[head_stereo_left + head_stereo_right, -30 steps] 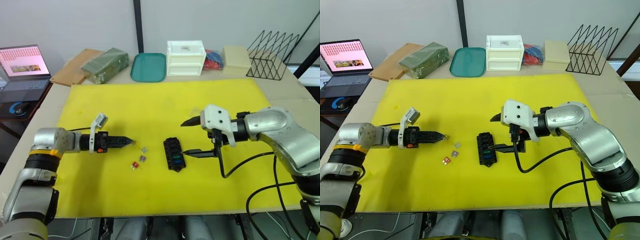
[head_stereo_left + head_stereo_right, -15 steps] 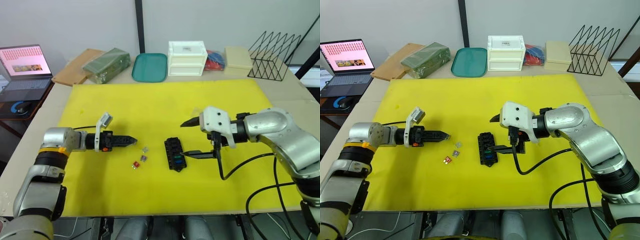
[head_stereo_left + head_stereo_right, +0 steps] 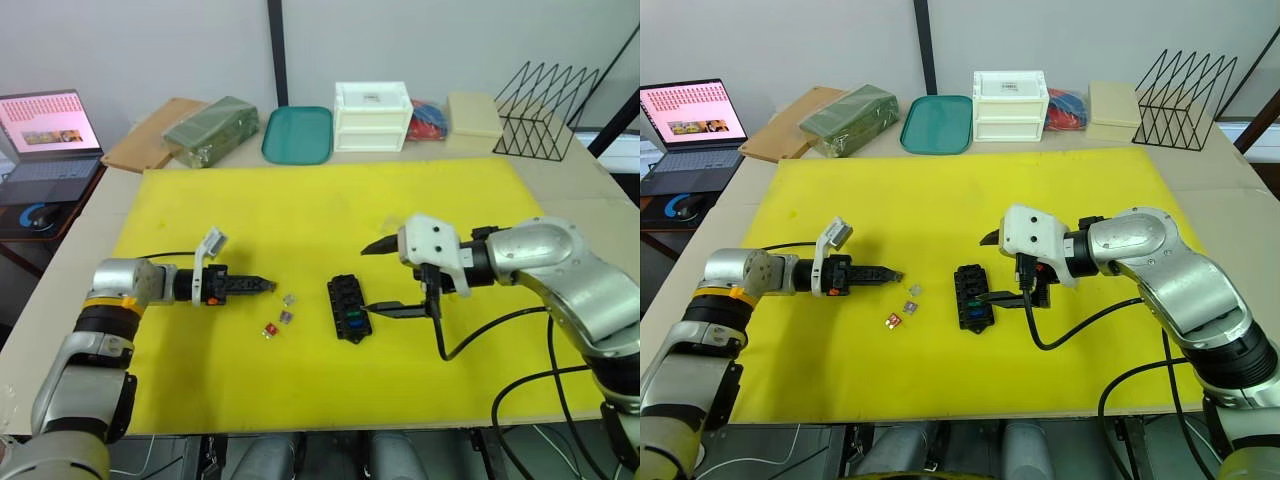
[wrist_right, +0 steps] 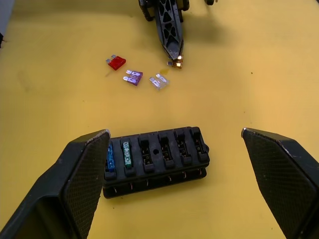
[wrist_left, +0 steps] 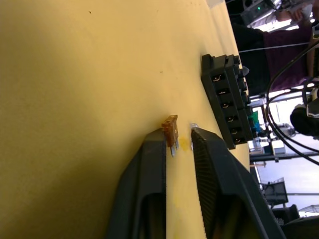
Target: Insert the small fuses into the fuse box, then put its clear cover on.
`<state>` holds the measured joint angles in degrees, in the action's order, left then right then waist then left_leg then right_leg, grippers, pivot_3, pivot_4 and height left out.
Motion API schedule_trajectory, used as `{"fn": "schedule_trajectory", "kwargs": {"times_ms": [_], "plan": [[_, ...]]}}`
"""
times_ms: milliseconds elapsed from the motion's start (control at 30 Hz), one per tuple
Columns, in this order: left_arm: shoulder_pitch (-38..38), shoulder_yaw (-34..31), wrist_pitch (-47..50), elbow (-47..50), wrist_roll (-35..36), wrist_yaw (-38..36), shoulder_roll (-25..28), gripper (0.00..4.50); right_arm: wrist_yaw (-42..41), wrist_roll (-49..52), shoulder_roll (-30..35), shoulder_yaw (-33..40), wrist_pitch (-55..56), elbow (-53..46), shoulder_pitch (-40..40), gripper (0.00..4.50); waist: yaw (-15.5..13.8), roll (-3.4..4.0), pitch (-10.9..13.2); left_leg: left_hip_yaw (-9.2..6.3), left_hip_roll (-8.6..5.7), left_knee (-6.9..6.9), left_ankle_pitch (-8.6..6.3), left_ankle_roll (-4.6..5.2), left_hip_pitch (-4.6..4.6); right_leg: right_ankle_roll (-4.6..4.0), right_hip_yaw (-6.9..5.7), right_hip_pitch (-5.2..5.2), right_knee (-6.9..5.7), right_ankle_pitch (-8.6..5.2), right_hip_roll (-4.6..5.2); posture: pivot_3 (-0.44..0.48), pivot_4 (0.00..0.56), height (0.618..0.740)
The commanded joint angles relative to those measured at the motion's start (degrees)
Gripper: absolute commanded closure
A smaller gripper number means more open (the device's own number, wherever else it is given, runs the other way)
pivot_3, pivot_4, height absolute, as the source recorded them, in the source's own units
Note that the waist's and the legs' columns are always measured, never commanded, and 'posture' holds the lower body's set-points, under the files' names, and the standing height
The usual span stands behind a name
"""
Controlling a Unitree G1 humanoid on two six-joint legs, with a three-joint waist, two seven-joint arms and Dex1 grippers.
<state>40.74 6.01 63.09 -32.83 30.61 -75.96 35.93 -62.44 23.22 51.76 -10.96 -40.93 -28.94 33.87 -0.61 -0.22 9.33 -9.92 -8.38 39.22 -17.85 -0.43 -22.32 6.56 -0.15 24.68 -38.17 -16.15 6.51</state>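
Observation:
The black fuse box (image 3: pixel 348 308) lies mid-mat, with a blue fuse (image 4: pixel 110 158) and a teal fuse (image 4: pixel 126 152) seated at one end and its other slots empty. Red (image 4: pixel 116 62), purple (image 4: pixel 133 76) and pale grey (image 4: pixel 159 80) small fuses lie loose on the mat to its left. My left gripper (image 3: pixel 268 286) lies low over the mat beside them, still closing on a brown fuse (image 5: pixel 171 130) at its fingertips. Just right of the box, my right gripper (image 3: pixel 380 276) stands wide open and holds nothing. The clear cover lies faintly visible on the mat behind the box, by my right gripper's far finger.
The yellow mat (image 3: pixel 320 200) covers most of the table. Along the back stand a laptop (image 3: pixel 45 125), a green package (image 3: pixel 210 125), a teal tray (image 3: pixel 298 133), a white drawer box (image 3: pixel 372 115) and a wire rack (image 3: pixel 545 95). A black cable hangs from my right wrist.
The left gripper's fingers have drawn closer around the brown fuse, and its wrist has turned slightly. The right arm and the fuse box have stayed put.

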Motion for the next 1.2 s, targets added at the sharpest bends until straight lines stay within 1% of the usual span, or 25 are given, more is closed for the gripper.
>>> {"fn": "schedule_trajectory", "kwargs": {"times_ms": [33,167,333,433,500,567,633,733,833,900,1000,1100,1200], "plan": [[-1.1,0.5,-0.6,-1.1,-1.4,0.2,0.6,4.46,-0.1,-0.2,0.3,0.4,0.7,-1.2,0.6,0.0,0.0,0.01,0.0,0.0,0.0,0.0,0.0,0.0,0.0,0.0,0.0,0.0,0.0,0.0,0.0,0.0,0.15,0.74],[-2.2,1.1,-1.1,0.4,-1.7,-1.0,1.4,4.46,-0.3,-0.5,0.2,0.2,1.0,-0.8,0.7,0.0,0.1,0.02,0.0,0.0,0.0,0.0,0.01,-0.01,0.01,0.0,0.0,0.01,-0.02,0.0,0.0,0.0,0.15,0.74],[-3.5,-0.4,-3.1,4.0,-0.9,-1.7,2.3,4.46,-0.3,0.2,-0.1,0.4,-0.2,-0.7,1.0,0.0,0.4,0.02,0.0,0.0,0.01,-0.01,0.01,-0.01,0.01,0.0,0.0,0.02,-0.01,0.0,-0.01,0.0,0.15,0.74],[-5.6,-4.0,-8.0,13.2,2.0,-2.7,2.4,4.46,0.9,3.8,-1.5,2.1,-5.2,-0.6,1.9,0.0,0.5,0.01,0.0,0.0,0.04,-0.05,0.01,-0.02,0.0,0.0,0.01,0.04,-0.01,0.0,-0.02,0.0,0.15,0.74],[-7.0,-6.1,-9.4,19.9,4.2,-2.9,2.3,4.46,1.9,6.7,-2.6,3.4,-9.2,-0.5,2.6,0.0,0.5,0.0,0.0,0.0,0.05,-0.05,0.01,-0.01,-0.03,0.0,0.01,0.05,0.0,0.0,-0.02,0.0,0.15,0.74],[-8.2,-8.1,-10.0,26.0,6.7,-2.1,1.8,4.46,2.8,10.0,-3.5,4.6,-13.6,-0.4,3.2,0.0,0.3,0.0,0.0,0.0,0.05,-0.03,0.01,-0.01,-0.05,-0.01,0.01,0.06,0.02,0.0,-0.01,0.0,0.15,0.74],[-9.8,-10.0,-11.1,34.2,9.2,-0.3,1.1,4.46,4.7,15.1,-5.7,7.2,-19.3,-0.1,4.5,0.0,0.1,0.0,0.0,0.0,0.05,-0.03,0.01,-0.01,-0.06,-0.01,0.01,0.04,0.05,0.0,0.0,0.0,0.15,0.74],[-12.2,-11.1,-12.9,43.8,11.4,2.7,-0.2,4.46,7.9,23.2,-9.4,11.3,-28.4,1.1,8.0,0.0,0.1,0.0,0.0,0.01,0.05,-0.04,0.01,-0.01,-0.05,-0.01,0.02,0.02,0.07,0.0,0.01,0.0,0.15,0.74],[-13.7,-10.7,-15.1,49.1,11.8,5.5,-1.6,4.46,9.9,26.9,-10.8,12.4,-32.5,1.6,9.7,0.0,0.1,0.0,0.0,0.01,0.06,-0.05,0.01,-0.01,-0.05,-0.01,0.02,0.02,0.08,0.0,0.01,0.0,0.15,0.74],[-14.0,-10.2,-15.7,51.0,12.4,6.8,-2.1,4.46,11.2,29.5,-11.8,13.0,-34.9,2.0,10.5,0.0,0.0,0.0,0.0,0.01,0.05,-0.04,0.01,-0.01,-0.04,-0.01,0.02,0.02,0.08,0.01,0.01,0.0,0.15,0.74],[-14.2,-9.2,-17.1,52.5,12.2,8.1,-2.4,4.5,12.7,31.5,-12.8,13.0,-36.4,2.1,11.1,0.6,0.0,0.0,0.0,0.02,0.05,-0.04,0.01,-0.01,-0.04,-0.01,0.02,0.02,0.07,0.01,0.01,0.0,0.15,0.74],[-14.2,-8.9,-17.4,52.9,12.7,9.0,-2.4,4.5,14.5,32.9,-13.4,12.9,-37.8,3.2,11.9,1.59,0.0,0.0,0.0,0.02,0.05,-0.04,0.01,-0.01,-0.04,-0.01,0.02,0.02,0.07,0.01,0.01,0.0,0.15,0.74],[-14.3,-8.7,-17.8,53.0,12.9,9.3,-2.3,4.5,15.6,34.2,-13.7,12.7,-38.8,4.0,12.7,1.59,0.0,0.0,0.0,0.02,0.05,-0.04,0.01,-0.01,-0.04,-0.01,0.01,0.02,0.07,0.01,0.0,0.0,0.15,0.74]]}}
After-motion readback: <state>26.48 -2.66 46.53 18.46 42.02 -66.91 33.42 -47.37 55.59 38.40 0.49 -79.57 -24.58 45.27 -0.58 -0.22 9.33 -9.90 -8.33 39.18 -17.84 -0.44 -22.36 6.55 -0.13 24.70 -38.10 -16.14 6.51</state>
